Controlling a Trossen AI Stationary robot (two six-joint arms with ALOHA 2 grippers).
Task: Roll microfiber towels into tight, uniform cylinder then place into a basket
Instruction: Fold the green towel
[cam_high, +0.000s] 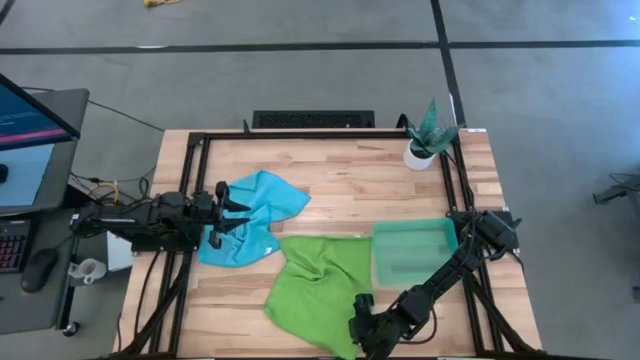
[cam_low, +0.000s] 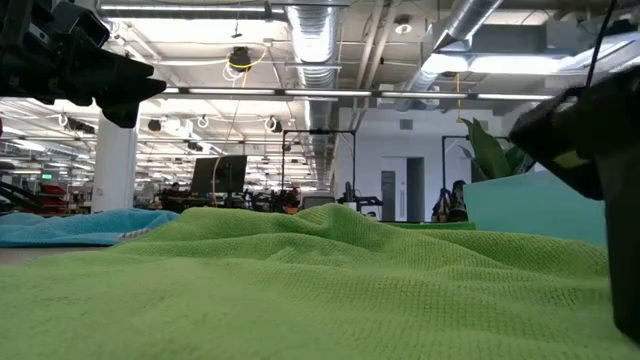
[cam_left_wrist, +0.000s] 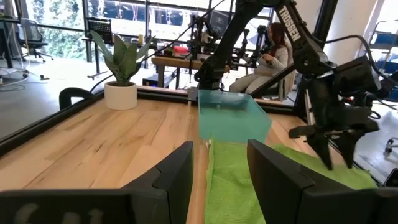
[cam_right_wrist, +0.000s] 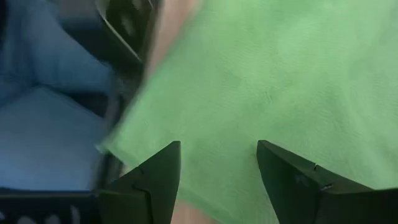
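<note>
Around your work area, a small white pot with a spiky green plant (cam_high: 424, 146) stands at the far right corner of the pale wooden surface (cam_high: 350, 180), well apart from both cloths. A black metal frame (cam_high: 300, 135) runs along the surface's edges. Off the left side sit a monitor (cam_high: 30, 115) and a keyboard (cam_high: 12, 245) on a side desk.

The shallow translucent green plastic basket (cam_high: 415, 252) lies at the right, its left side touching the crumpled lime green microfiber towel (cam_high: 320, 285), which spreads over the front middle. The turquoise blue microfiber towel (cam_high: 250, 225) lies bunched at the left, just beside the lime one.

Your left gripper (cam_high: 222, 212) sits over the blue towel's left edge, fingers (cam_left_wrist: 171, 177) parted with nothing between them. Your right gripper (cam_high: 362, 318) hovers over the lime towel's front right edge, fingers (cam_right_wrist: 155, 174) spread wide and empty.

From the high view, the right arm covers part of the basket's front wall and the lime towel's front corner is cut off. At table height the lime towel fills the foreground with the basket showing behind it. A seated person (cam_left_wrist: 273, 56) shows in the room beyond.
</note>
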